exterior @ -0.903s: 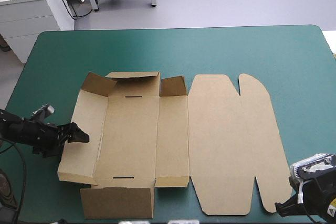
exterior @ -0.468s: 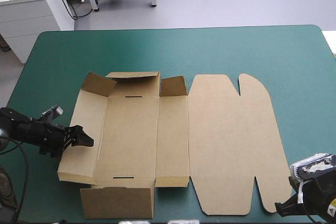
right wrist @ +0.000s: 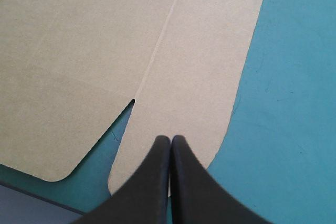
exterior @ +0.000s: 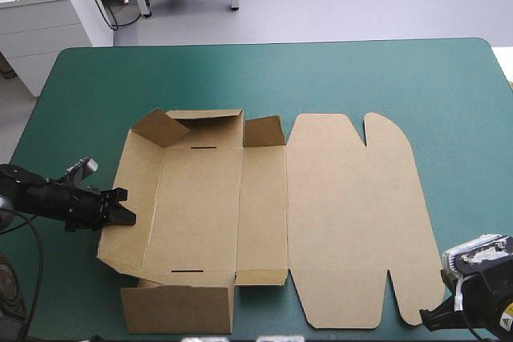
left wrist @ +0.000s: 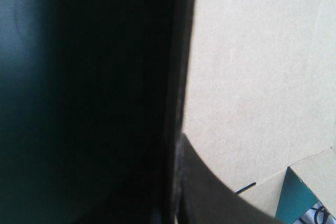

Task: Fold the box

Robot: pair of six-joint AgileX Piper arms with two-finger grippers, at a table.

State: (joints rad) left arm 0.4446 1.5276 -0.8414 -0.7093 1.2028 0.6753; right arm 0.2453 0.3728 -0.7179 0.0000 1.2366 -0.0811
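The brown box [exterior: 264, 198] lies opened out on the teal-green cover, with its lid panel [exterior: 353, 214] flat to the right. Its far wall [exterior: 204, 127] and left wall [exterior: 132, 198] are partly raised. The near wall [exterior: 178, 308] lies folded outward at the table's near edge. My left gripper [exterior: 122, 212] is shut on the left wall's outer edge. In the left wrist view the board [left wrist: 257, 77] runs edge-on between my fingers [left wrist: 210, 198]. My right gripper [exterior: 429, 318] is shut with nothing in it, its tip [right wrist: 171, 139] over the lid's near rounded flap [right wrist: 199, 77].
Teal-green cover [exterior: 385, 78] runs from the box to the table's far and right edges. The box's near wall reaches almost to the table's near edge. A narrow strip of cover [exterior: 56, 158] separates the box from the table's left edge.
My left gripper went from open to shut on the left wall's edge and moved a little rightward. That wall now stands steeper than before. The right arm has not moved.
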